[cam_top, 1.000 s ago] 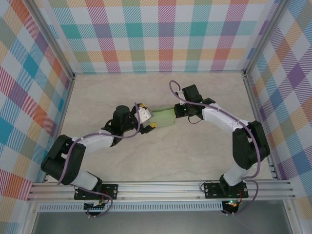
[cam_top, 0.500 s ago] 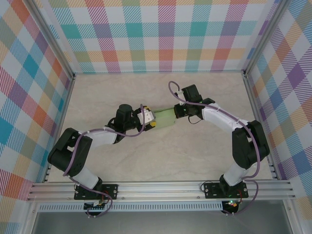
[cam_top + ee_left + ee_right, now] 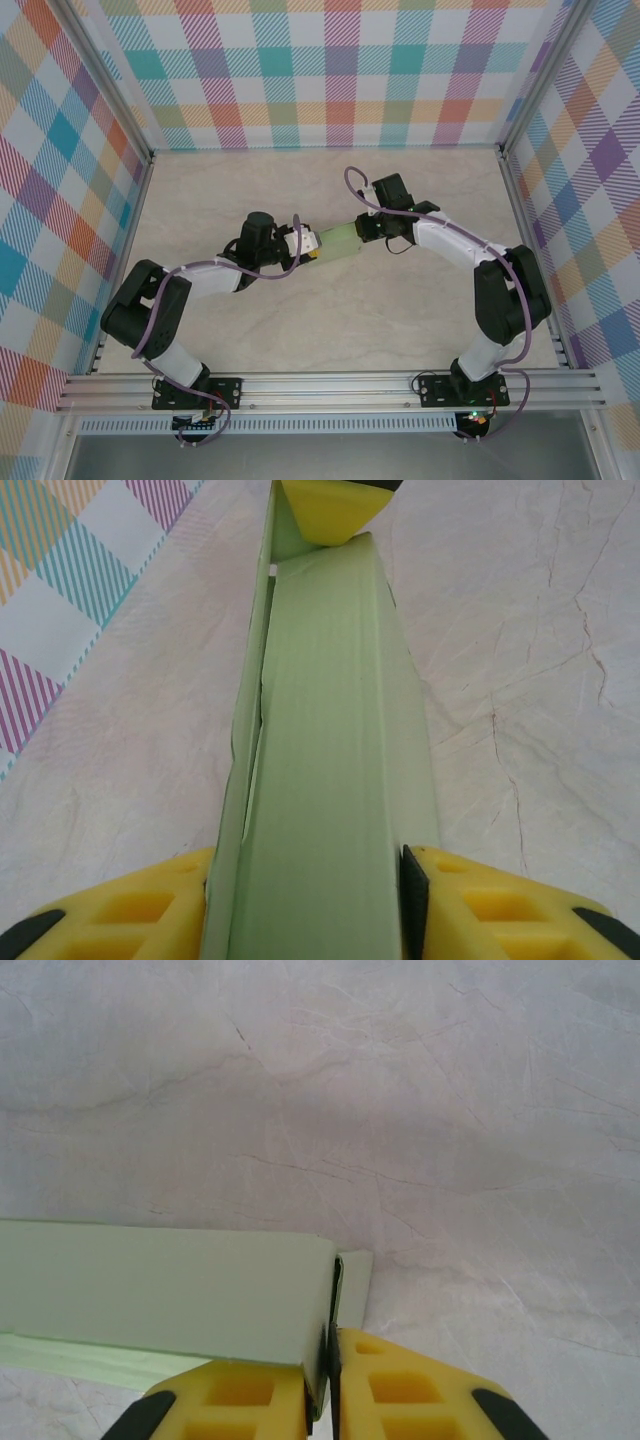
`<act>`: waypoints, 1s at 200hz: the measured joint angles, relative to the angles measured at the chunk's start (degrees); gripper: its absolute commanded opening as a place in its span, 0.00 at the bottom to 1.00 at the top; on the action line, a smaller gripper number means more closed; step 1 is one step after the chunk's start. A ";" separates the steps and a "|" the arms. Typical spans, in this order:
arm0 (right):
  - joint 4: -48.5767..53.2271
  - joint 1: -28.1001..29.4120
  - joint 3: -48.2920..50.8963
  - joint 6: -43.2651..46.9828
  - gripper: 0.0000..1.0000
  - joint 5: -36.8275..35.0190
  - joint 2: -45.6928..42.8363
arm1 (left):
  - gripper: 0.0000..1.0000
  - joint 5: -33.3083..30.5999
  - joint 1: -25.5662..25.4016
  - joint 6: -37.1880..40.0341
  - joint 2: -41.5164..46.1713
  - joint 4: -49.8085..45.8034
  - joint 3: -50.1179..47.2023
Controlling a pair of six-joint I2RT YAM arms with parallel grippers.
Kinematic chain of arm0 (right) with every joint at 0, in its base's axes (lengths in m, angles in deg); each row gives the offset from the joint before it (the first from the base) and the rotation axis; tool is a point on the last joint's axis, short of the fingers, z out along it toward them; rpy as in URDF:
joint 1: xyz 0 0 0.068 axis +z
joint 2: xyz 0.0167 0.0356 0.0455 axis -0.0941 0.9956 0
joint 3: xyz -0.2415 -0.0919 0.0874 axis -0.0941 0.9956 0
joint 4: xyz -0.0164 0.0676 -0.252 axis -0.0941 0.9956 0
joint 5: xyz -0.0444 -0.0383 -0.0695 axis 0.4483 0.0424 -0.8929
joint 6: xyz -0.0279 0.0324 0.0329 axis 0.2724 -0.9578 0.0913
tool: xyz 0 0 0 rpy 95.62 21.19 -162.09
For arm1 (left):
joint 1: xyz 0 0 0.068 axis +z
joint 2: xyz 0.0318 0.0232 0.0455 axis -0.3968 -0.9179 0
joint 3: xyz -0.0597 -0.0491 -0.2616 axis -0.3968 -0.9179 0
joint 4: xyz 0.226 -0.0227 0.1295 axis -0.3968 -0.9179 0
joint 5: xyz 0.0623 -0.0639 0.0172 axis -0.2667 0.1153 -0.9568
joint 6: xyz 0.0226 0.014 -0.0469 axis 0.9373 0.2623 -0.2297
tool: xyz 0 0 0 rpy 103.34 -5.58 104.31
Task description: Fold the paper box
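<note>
The paper box [image 3: 341, 240] is a pale green, partly folded long shape held above the table between the two arms. In the left wrist view the paper box [image 3: 330, 760] runs away from the camera, with a loose side flap along its left edge. My left gripper [image 3: 312, 890] is shut on its near end, one yellow finger pressed to each side. My right gripper [image 3: 331, 1365] is shut on a thin end wall of the paper box [image 3: 170, 1285]. From above, the left gripper [image 3: 311, 248] and right gripper [image 3: 368, 230] hold opposite ends.
The marbled beige table [image 3: 330, 320] spreads around the box on all sides. Checked walls [image 3: 330, 70] and metal frame posts close off the back and both sides. A rail [image 3: 330, 385] runs along the near edge by the arm bases.
My left arm has moved its gripper down and slightly to the right, closing in on the box's left end. The box and the right arm have hardly moved.
</note>
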 measured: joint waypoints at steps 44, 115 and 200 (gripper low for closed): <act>-0.98 -1.27 0.94 -0.94 0.25 0.92 -0.28 | 0.41 -1.03 -0.72 0.44 -1.14 0.00 0.74; -2.21 -8.17 8.63 -13.09 0.50 9.49 -9.51 | 0.40 -0.94 -1.46 0.44 -2.29 0.09 1.84; -2.97 -8.81 6.36 -55.28 0.69 14.53 -9.20 | 0.41 -0.79 -1.49 -0.35 -3.17 0.31 2.62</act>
